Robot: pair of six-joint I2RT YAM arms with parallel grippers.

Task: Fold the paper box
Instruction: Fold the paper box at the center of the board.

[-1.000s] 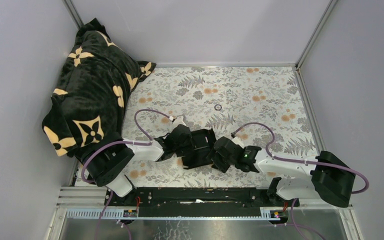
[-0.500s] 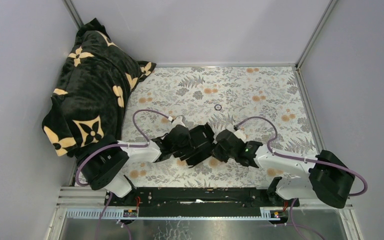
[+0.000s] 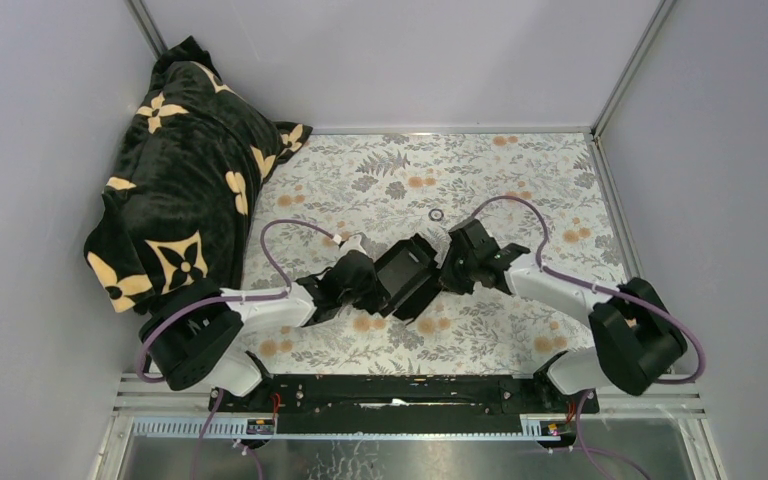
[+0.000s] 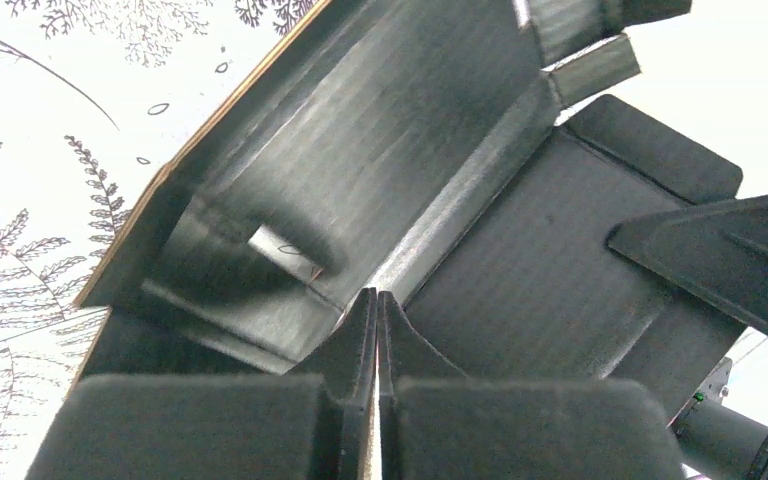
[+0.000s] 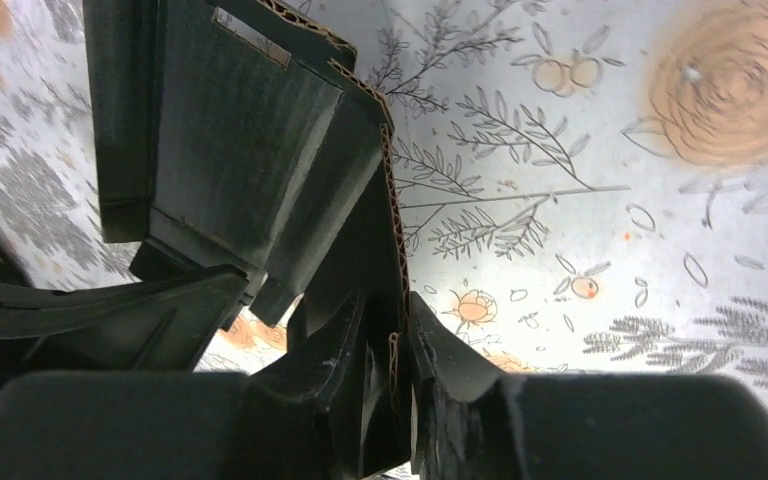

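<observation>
The paper box [image 3: 407, 272], black corrugated card with its flaps partly raised, sits mid-table between both grippers. My left gripper [image 3: 375, 285] is at its left side. In the left wrist view the left gripper [image 4: 376, 296] is shut, its tips resting at a crease on the inside of the paper box [image 4: 520, 270]; a brown card edge shows between the fingers. My right gripper [image 3: 444, 268] reaches in from the right. In the right wrist view the right gripper [image 5: 392, 312] is slightly open around an upright wall of the paper box [image 5: 250, 150], whose brown corrugated edge shows between the fingers.
A black plush blanket [image 3: 185, 180] with cream flowers is heaped at the back left against the wall. A small dark ring [image 3: 436, 214] lies on the floral tablecloth [image 3: 520, 190] just behind the box. Grey walls close in three sides.
The right arm swung from the near side round to the box's far right and partly closed around its wall. The box turned and shifted away from the arm bases. The left gripper stayed shut.
</observation>
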